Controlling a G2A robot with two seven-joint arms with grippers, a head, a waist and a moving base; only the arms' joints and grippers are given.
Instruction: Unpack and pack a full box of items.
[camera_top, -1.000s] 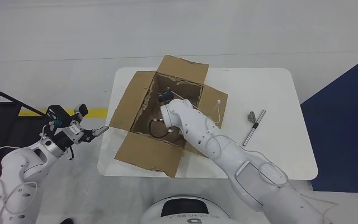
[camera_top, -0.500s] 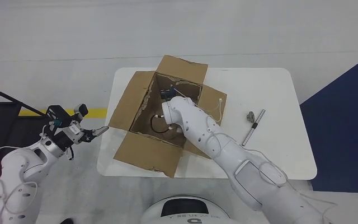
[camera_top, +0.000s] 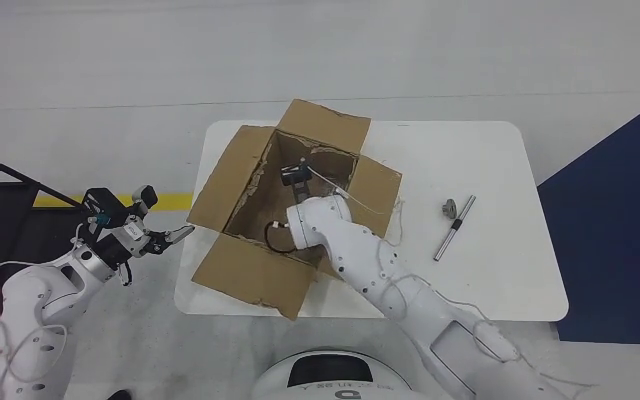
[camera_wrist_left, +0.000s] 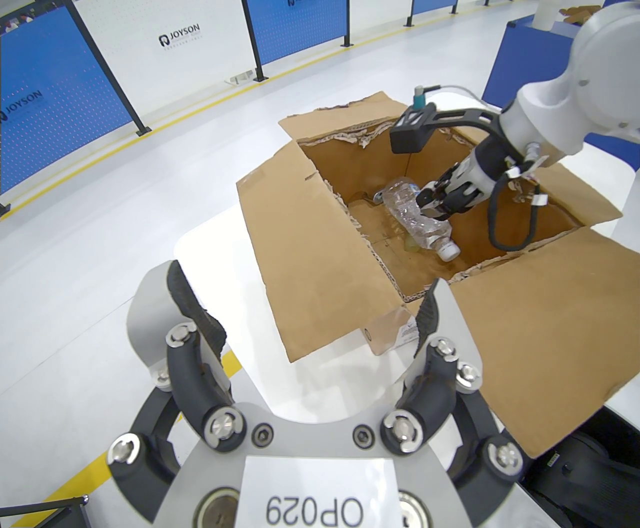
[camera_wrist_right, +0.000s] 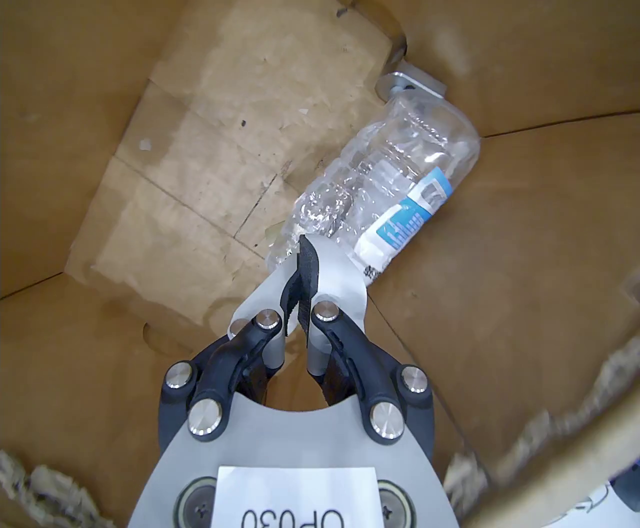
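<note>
in box (camera_wrist_right: 150, 125) — bottle (camera_wrist_right: 385, 185) between fingers (camera_wrist_right: 342, 272)

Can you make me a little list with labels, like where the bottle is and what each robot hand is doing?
Box: open cardboard box on the white table, flaps spread out
Bottle: clear plastic bottle, tilted inside the box
Right arm: right gripper down in the box, shut on the bottle near its cap end
Left arm: left gripper open, holding nothing, off the table's side, facing the box
Also in box: small metal part by the bottle's base
On table: metal rod and small metal piece, beside the box
</note>
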